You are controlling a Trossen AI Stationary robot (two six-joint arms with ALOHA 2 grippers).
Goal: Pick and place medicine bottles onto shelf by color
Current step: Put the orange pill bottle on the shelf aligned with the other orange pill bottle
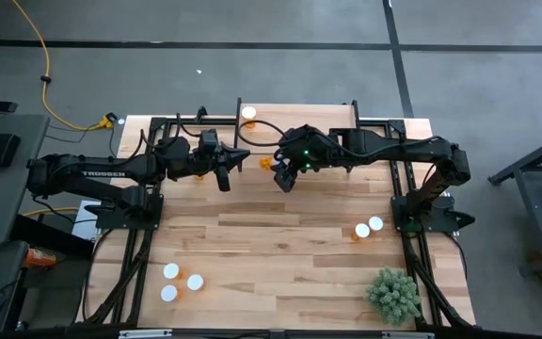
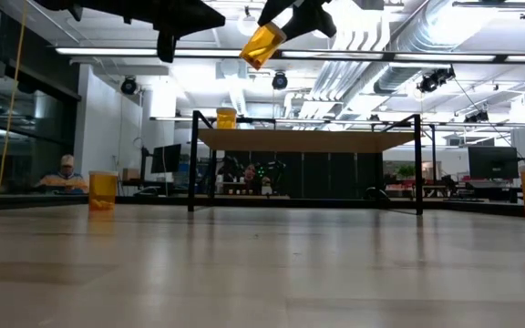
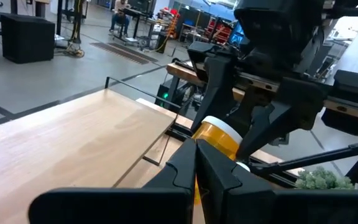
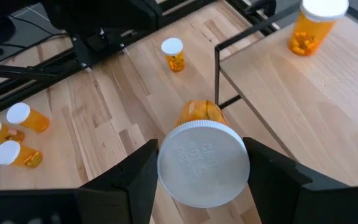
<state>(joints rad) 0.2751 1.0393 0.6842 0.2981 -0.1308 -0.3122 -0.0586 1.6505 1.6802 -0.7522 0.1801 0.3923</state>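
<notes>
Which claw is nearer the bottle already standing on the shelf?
Left, narrowly. The left claw hangs just in front of the shelf's left end, near the standing bottle. The right claw sits farther right, clamped on another bottle.

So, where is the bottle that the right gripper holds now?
In the high view, the held bottle is in the right gripper, above the table near the shelf's front edge, facing the left gripper.

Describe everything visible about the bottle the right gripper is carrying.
The held bottle is a small translucent orange-amber cylinder with a round white embossed cap, plastic by its look. It hangs tilted in the air, clear of the table, clamped at the cap between the right gripper's fingers, near the shelf's front edge. The low view shows it well above the tabletop.
</notes>
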